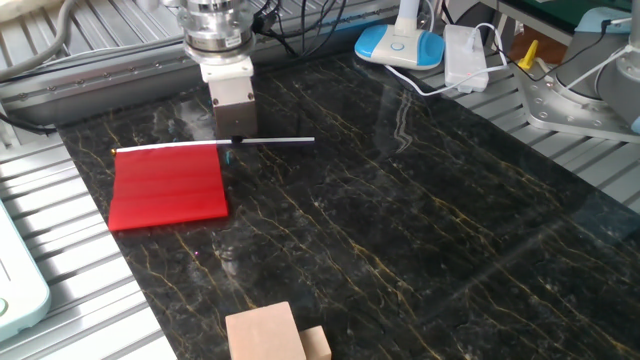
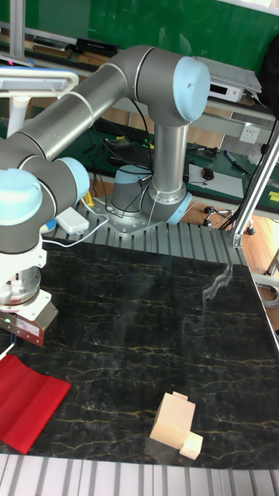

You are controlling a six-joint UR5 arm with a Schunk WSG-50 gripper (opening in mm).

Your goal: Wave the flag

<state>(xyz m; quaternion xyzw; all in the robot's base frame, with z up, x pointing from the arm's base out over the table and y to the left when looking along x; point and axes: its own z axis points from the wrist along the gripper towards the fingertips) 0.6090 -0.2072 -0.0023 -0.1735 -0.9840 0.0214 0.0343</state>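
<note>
One flag (image 1: 168, 186): one red sheet, one white stick. One robot arm (image 2: 93, 101), one gripper (image 1: 233, 138). Three pale wooden blocks (image 1: 264, 334), touching, larger beside smaller. One dark marble table (image 1: 400, 220). One blue-and-white lamp base (image 1: 400, 45). One white power adapter (image 1: 465, 55).

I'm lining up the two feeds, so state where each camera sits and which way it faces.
Fixed view: raised at one side of the marble table, facing down across it; shows the flag lying flat, the arm's wrist and gripper low at the stick, and its base at the right edge.
Tall fixed view: at an adjacent side, facing the robot base; shows the whole arm.
Shared: flag, gripper, wooden blocks.
</note>
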